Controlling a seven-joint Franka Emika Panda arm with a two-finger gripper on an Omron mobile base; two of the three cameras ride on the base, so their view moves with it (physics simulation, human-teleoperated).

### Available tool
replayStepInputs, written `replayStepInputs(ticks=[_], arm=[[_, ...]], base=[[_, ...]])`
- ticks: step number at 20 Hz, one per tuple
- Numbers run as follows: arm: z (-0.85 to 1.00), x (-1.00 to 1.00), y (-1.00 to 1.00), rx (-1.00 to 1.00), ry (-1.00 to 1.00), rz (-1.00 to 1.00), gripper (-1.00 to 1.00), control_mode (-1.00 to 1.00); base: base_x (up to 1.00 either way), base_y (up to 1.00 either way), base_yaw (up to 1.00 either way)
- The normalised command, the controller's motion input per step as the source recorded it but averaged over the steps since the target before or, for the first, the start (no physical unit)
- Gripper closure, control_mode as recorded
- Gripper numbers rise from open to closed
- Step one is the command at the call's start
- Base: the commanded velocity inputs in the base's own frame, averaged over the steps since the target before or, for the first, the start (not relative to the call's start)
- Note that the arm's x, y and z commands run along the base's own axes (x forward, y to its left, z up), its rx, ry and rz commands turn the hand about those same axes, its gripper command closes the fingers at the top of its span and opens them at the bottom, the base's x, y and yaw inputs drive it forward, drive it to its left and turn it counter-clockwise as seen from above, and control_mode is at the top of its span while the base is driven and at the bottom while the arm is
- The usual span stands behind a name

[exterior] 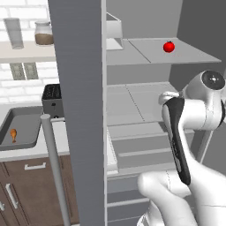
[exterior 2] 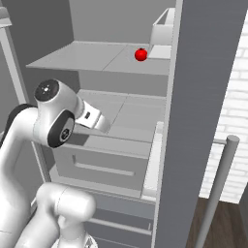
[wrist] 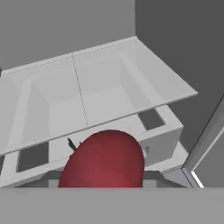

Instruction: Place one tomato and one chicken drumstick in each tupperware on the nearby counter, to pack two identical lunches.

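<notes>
Tomato (wrist: pixel 103 159) sits right at the end effector in the hand view, inside the fridge (exterior 2: pixel 203 97), hanging in front of the lower drawers with no shelf under it. The fingertips show on either side of it, so I read the end effector as pinched on it, partly closed.

- Handling, my judgement: light, smooth glossy skin, round. It can slip or roll out of a two-finger pinch, and it bruises if squeezed hard.
- Best hold is across the widest part, with the stem off the pads and moderate force.
- Second tomato (exterior: pixel 169 46) rests on the fridge's upper shelf (exterior: pixel 190 55).
- Left of the fridge, on the tabletop (exterior: pixel 53 145): dark grey tupperware (exterior: pixel 27 115) with a chicken drumstick (exterior: pixel 13 134) in it, black toaster (exterior: pixel 52 100) beside it.
</notes>
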Motion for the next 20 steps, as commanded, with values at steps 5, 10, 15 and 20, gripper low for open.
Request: replayStepInputs(ticks=[5,10,15,20], arm=[[-0.21,-1.0,-0.28,0.0,0.0,0.0,1.0,-1.0],[-0.25,-0.8,-0.07,-0.01,0.02,0.08,1.0,1.0],[0.0,0.0,0.0,0.0,0.0,0.0,1.0,1.0],[0.0,0.0,0.0,0.0,0.0,0.0,1.0,1.0]], base=[[0.0,0.0,0.0],[-0.2,0.06,0.1],[-0.71,0.27,0.77],[-0.32,0.38,0.86]])
